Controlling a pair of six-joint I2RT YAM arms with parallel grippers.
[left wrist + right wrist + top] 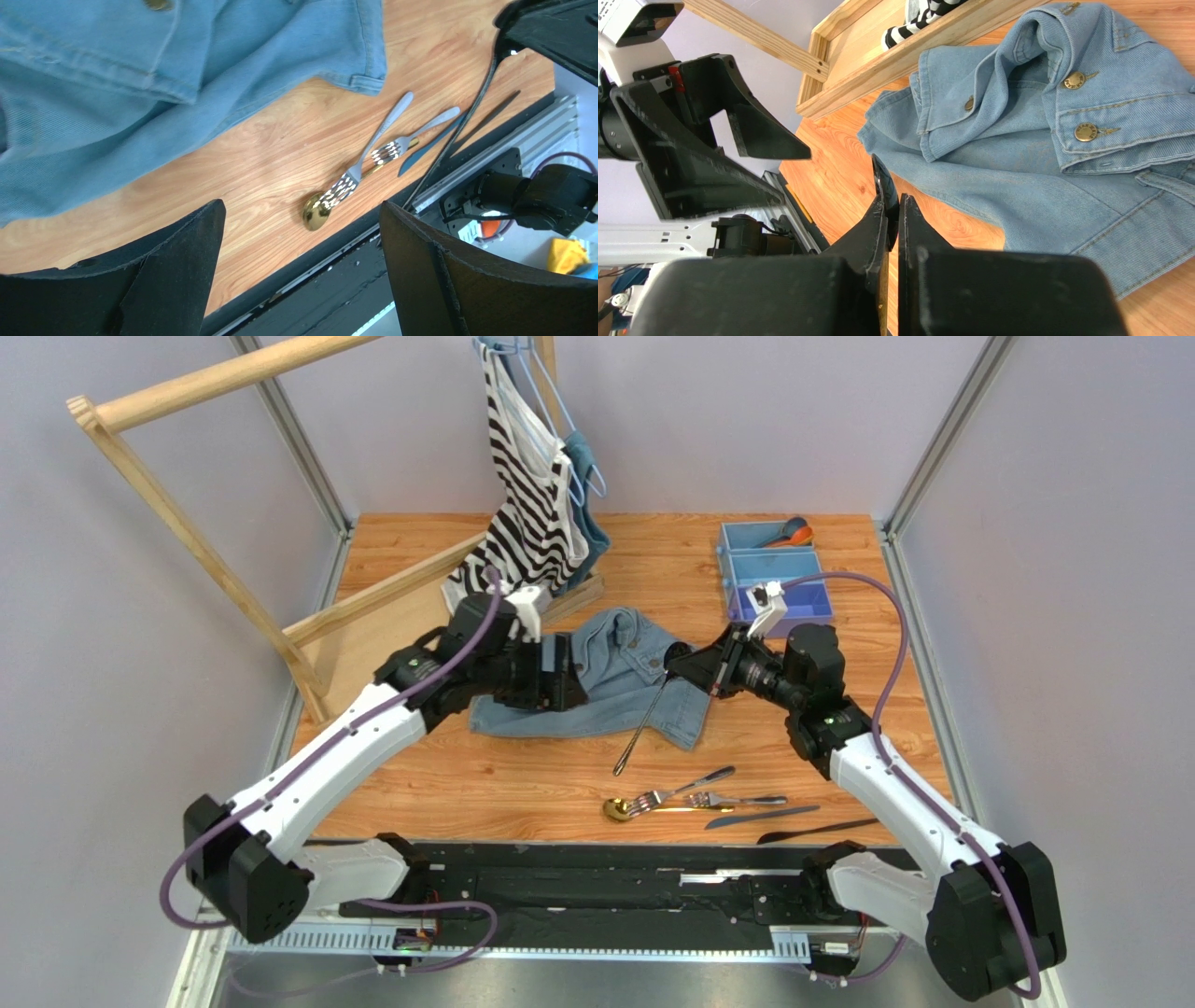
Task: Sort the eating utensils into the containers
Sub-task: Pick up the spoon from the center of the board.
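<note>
Utensils: orange spoon [794, 531] in blue tray [724, 567], right of denim jacket [617, 665]; gold spoon [619, 809], forks [694, 787], knives [765, 816] unsorted nearside of it. My right fingers [871, 238] clamp a black utensil [645, 725]; left fingers [175, 259] spread.

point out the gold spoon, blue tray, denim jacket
gold spoon [316, 210], left wrist view, on its bowl
blue tray [751, 567], top view, on a bare compartment
denim jacket [631, 655], top view, on its middle

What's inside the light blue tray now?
The far compartment of the light blue tray holds an orange spoon and a darker piece beside it. What shows of the rest looks bare, but the right arm covers part of the near end; anything there is hidden.
</note>
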